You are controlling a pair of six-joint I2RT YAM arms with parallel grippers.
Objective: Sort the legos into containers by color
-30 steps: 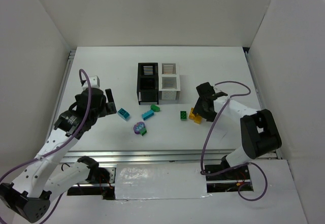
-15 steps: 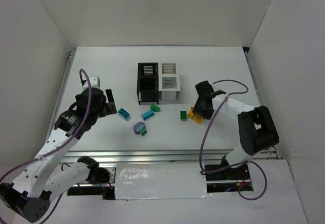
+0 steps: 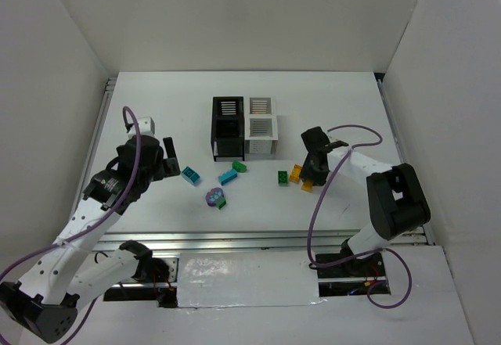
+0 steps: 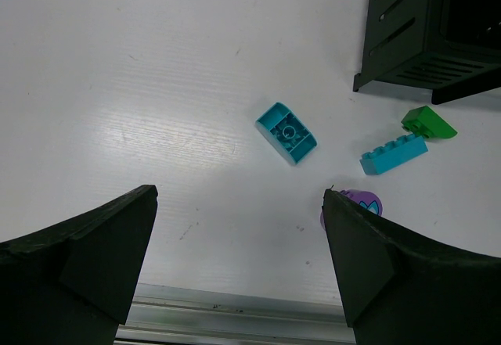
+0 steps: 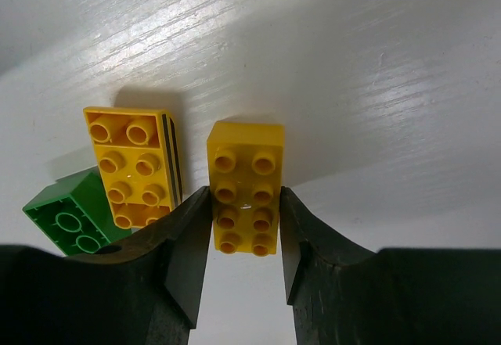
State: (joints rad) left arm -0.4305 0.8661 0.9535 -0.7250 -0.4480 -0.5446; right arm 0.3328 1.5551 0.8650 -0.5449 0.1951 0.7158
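A yellow brick (image 5: pixel 244 185) is seen lying flat on the white table (image 5: pixel 391 63), studs up, to the right of the containers (image 3: pixel 244 128) and nearer the arms. In the right wrist view its long axis runs up and down the frame, in line with the fingers. The right gripper (image 5: pixel 245 204) is closed against both long sides of it. A yellow-orange brick (image 5: pixel 133 165) lies just beside it, roughly parallel, close to a green brick (image 5: pixel 66 216). The left gripper (image 4: pixel 239 196) is held fully spread above a teal brick (image 4: pixel 286 132), nothing grasped.
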